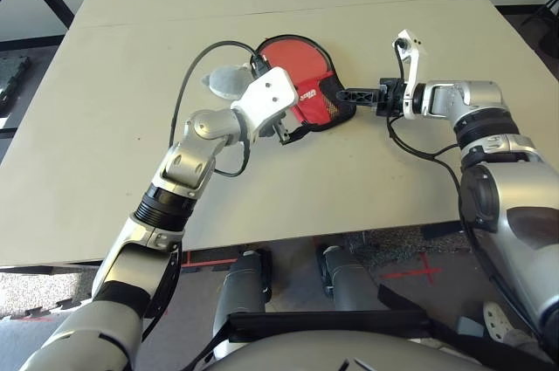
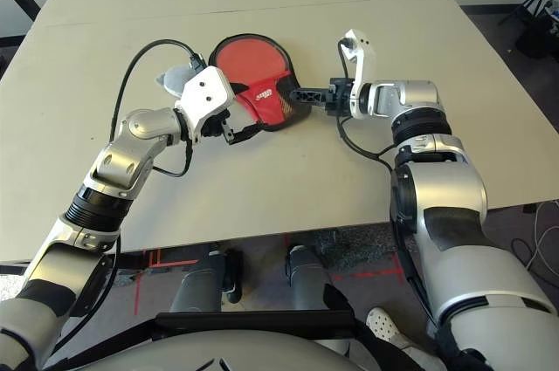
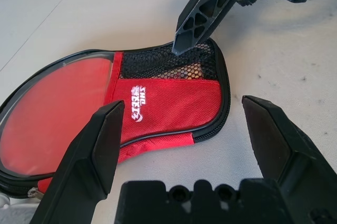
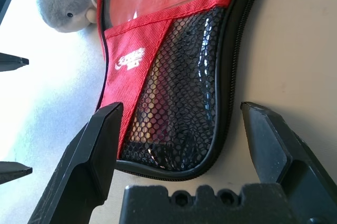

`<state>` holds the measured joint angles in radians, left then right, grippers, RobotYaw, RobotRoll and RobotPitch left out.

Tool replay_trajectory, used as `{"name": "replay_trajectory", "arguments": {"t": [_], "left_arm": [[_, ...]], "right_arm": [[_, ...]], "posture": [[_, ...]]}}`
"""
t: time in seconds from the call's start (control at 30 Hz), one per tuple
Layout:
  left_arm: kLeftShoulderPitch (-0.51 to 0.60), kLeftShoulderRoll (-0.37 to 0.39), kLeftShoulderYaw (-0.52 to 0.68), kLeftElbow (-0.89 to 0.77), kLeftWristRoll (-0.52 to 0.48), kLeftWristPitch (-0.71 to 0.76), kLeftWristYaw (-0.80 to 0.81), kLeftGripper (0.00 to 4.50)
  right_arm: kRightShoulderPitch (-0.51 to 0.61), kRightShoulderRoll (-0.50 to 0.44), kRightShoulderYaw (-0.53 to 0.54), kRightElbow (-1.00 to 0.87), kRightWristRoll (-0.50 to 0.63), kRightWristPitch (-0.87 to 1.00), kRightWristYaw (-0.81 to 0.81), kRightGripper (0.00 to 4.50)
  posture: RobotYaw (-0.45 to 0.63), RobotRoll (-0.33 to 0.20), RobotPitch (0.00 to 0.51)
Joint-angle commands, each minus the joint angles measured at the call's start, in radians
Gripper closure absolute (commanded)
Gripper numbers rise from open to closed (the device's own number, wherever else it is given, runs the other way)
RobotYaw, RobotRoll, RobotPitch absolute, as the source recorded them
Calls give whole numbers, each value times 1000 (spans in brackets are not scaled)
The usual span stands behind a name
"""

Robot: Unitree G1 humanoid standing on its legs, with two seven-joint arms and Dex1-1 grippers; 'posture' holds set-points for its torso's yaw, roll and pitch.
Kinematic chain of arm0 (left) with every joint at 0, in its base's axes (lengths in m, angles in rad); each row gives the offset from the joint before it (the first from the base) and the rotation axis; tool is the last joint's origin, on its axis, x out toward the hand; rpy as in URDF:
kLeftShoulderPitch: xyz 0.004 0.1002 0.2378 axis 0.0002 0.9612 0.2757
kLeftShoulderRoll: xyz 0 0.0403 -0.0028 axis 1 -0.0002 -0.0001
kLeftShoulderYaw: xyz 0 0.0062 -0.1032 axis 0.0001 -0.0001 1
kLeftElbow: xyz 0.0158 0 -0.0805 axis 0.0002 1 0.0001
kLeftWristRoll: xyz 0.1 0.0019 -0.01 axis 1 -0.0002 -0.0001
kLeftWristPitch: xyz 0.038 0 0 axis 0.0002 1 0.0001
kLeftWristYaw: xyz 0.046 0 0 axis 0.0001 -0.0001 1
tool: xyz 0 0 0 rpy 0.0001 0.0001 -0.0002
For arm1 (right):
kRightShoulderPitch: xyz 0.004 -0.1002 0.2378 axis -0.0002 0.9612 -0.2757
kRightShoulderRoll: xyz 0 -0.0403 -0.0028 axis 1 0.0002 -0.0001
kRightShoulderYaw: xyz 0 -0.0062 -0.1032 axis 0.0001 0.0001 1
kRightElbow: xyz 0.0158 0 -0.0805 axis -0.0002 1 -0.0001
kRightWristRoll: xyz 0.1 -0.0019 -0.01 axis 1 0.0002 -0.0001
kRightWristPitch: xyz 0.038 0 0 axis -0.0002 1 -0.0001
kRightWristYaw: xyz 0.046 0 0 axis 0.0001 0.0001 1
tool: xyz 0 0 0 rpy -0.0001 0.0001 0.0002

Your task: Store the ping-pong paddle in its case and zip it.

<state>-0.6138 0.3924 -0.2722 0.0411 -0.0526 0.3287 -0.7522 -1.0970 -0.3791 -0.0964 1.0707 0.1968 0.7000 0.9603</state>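
Observation:
The red case (image 1: 307,92) lies flat on the table (image 1: 105,127), its mesh handle end (image 4: 174,113) toward my right gripper. The ping-pong paddle's red face (image 3: 58,103) shows through the case's clear panel, and a dark striped shape lies behind the mesh. My left gripper (image 1: 281,133) hovers open at the case's near edge; in the left wrist view the handle end sits between its fingers (image 3: 95,145). My right gripper (image 1: 345,94) is open too, fingertips level with the handle end, which lies between its fingers (image 4: 95,150) in the right wrist view.
A small grey plush toy (image 1: 229,80) lies just left of the case, behind my left wrist. A black cable (image 1: 188,83) loops over the table from that wrist. The table's front edge (image 1: 349,236) runs below both arms.

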Motion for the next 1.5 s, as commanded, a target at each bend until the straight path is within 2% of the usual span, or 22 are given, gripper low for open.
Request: {"name": "replay_trajectory", "arguments": {"t": [0.03, 0.2, 0.3, 0.63, 0.67, 1.13, 1.27, 1.5], "left_arm": [[17, -6, 4, -23, -2, 12, 2, 0], [17, -9, 5, -22, -3, 13, 2, 0], [16, -11, 7, -20, -2, 13, 2, 0], [13, -13, 9, -13, -2, 10, 4, 0], [12, -14, 9, -11, -2, 8, 4, 0], [5, -32, 27, -3, -8, 6, 6, 0], [6, -32, 26, 3, -6, 2, 6, 0], [4, -39, 23, 22, -1, -14, 9, 0]], "right_arm": [[17, 11, 11, 14, -8, 5, -4, 47], [14, 28, 3, 29, -6, 9, -31, 47], [12, 32, -9, 37, 0, 11, -51, 652], [11, 28, -33, 55, 2, 26, -79, 4251], [11, 25, -37, 57, 3, 27, -82, 4478], [38, -50, -41, -16, 27, 136, -61, 4478], [87, -93, -22, -114, 40, 222, -27, 4478], [262, -157, -29, -413, 120, 426, -24, 4478]], "posture": [[71, 0, 208], [69, 0, 208], [69, 0, 208], [65, 0, 207], [64, 0, 207], [58, 0, 209], [50, 0, 208], [35, 0, 204]]}}
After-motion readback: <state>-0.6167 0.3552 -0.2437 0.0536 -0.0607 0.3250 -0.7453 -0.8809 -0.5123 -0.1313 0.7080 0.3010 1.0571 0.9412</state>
